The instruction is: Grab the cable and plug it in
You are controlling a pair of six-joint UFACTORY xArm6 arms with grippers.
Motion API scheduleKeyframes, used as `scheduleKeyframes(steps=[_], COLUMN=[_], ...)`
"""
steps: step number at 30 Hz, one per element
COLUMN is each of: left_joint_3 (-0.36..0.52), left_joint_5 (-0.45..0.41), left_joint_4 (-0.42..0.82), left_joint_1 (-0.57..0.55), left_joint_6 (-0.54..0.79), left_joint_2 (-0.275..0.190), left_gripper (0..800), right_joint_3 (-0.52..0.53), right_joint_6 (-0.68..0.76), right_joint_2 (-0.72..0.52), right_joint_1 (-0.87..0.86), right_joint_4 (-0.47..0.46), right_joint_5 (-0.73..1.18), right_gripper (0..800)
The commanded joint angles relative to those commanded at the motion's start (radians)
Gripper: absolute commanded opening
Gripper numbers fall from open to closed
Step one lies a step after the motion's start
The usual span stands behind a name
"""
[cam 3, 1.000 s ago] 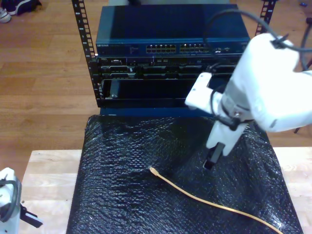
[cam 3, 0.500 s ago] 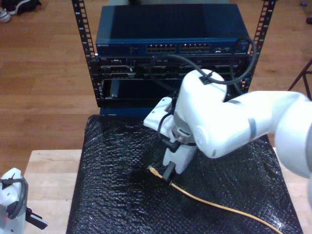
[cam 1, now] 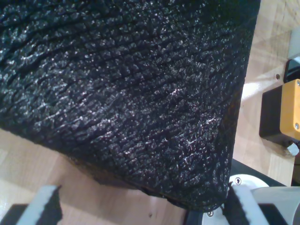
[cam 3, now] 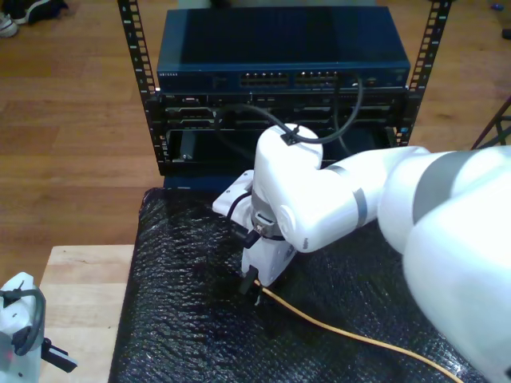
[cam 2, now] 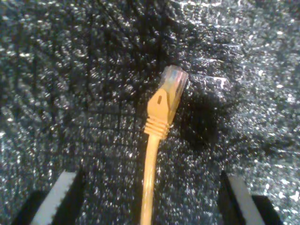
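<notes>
The orange-yellow cable (cam 2: 151,159) lies on the black bubble-wrap mat (cam 2: 70,93), its clear plug (cam 2: 173,79) resting flat at the tip. My second gripper (cam 2: 150,190) hovers open just over the plug end, with the cable running between its two fingers (cam 2: 61,194). In the exterior view this gripper (cam 3: 254,284) covers the plug, and the cable (cam 3: 351,335) trails off toward that view's lower right. My first gripper (cam 1: 143,208) is open over the mat's edge (cam 1: 140,117), with nothing between its fingers. Its arm (cam 3: 17,335) sits at the exterior view's lower left.
A rack (cam 3: 144,88) behind the mat holds a blue network switch (cam 3: 279,78) with rows of ports facing the table. The mat (cam 3: 176,319) covers most of the wooden table (cam 3: 80,279). A black and orange box (cam 1: 288,117) stands on the wood beside the mat.
My second arm swung from the exterior view's right toward its left and came down over the cable's plug end. The cable has not moved, and the first arm barely shifted.
</notes>
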Motion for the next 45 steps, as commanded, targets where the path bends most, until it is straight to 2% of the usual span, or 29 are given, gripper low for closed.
scheduleKeyframes(steps=[5,12,20,28,38,45], left_joint_3=[0.0,0.0,0.002,0.003,0.008,0.008], left_joint_5=[-0.002,0.0,0.0,0.0,0.0,0.0], left_joint_4=[0.0,0.0,0.0,0.0,0.0,0.0], left_joint_1=[0.0,0.0,0.0,0.0,0.0,0.0], left_joint_6=[0.0,0.0,0.0,0.0,0.0,0.0], left_joint_2=[0.0,0.0,0.002,0.002,0.002,0.002], left_gripper=[800,800,800,800,800,800], right_joint_3=[-0.02,-0.038,-0.06,-0.071,-0.092,-0.092], right_joint_6=[0.014,0.015,0.037,0.041,0.041,0.041], right_joint_2=[0.023,0.038,0.072,0.08,0.081,0.087], right_joint_1=[0.02,0.026,0.028,0.028,0.028,0.026], right_joint_4=[-0.002,-0.002,-0.04,-0.052,-0.069,-0.074], right_joint_5=[0.0,0.0,0.0,-0.002,-0.002,-0.002], right_gripper=[671,598,457,381,305,282])
